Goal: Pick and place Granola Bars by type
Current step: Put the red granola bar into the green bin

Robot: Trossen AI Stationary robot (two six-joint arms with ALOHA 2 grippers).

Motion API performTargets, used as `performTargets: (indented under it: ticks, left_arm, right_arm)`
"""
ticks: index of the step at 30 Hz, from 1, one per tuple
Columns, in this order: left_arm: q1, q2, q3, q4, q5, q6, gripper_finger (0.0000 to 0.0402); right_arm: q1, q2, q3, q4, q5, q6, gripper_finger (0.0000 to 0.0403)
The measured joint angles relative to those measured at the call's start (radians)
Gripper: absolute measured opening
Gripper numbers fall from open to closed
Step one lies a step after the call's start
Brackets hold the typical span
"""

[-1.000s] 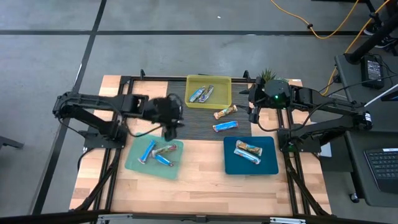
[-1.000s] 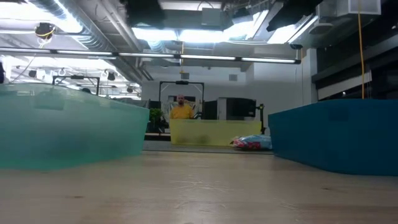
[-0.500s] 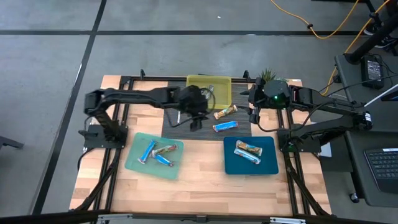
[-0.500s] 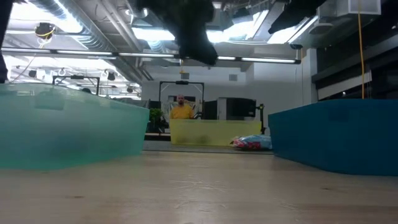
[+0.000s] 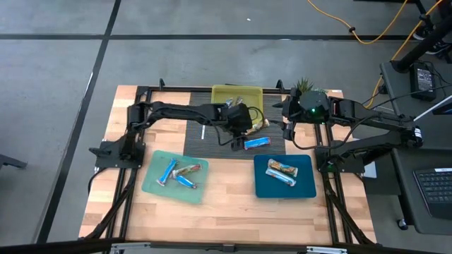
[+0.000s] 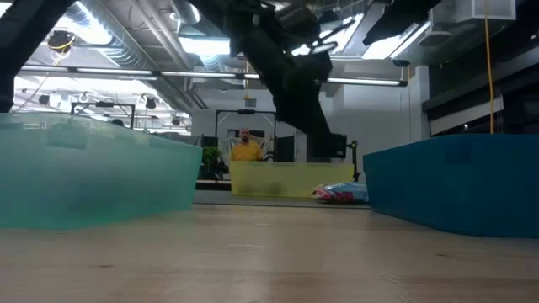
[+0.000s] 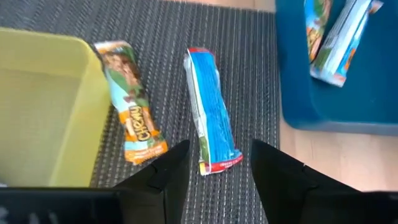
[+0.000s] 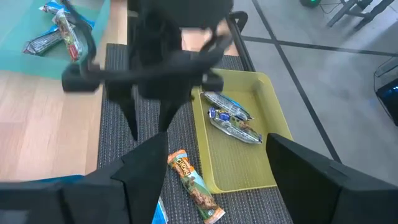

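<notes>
Left gripper: The left gripper [image 7: 214, 168] hung over the dark mat [image 5: 212, 137], right above the blue bar [image 7: 210, 112]. Its fingers stood apart with nothing between them.

Right gripper: The right gripper [image 8: 211, 180] waited near the far right corner of the table. Its fingers were spread wide and held nothing.

Blue bar: It lay flat on the mat, between the yellow bin [image 5: 237, 103] and the dark blue tray [image 5: 305, 185]. It was long, shiny and bright blue, with a red end.

Tan bar: The tan bar [image 7: 129, 102] lay just beside the blue one, close to the yellow bin's wall. Its wrapper was orange-brown with some green and white.

Sorted bars: Silvery bars [image 8: 231, 118] sat in the yellow bin. Some bars lay in the light green tray [image 5: 152, 185], and more lay in the dark blue tray.

What could go wrong: The two loose bars lay close together. If the left gripper came down a bit to the side, a finger could bump the tan bar and push it.

Another worry: The wrapper looked slick. It might slip out if the fingers only pinched the thin edge.

Mix-up risk: The blue bar could go into the wrong tray, and then the types would be mixed.
</notes>
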Motion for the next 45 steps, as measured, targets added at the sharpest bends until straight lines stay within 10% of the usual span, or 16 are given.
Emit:
performTargets:
  ticks: [45]
  left_arm:
    - [-0.028, 0.249, 0.032, 0.185, -0.097, -0.051, 0.0187]
  right_arm:
    - [0.0, 0.0, 0.0, -0.004, -0.045, -0.049, 0.0272]
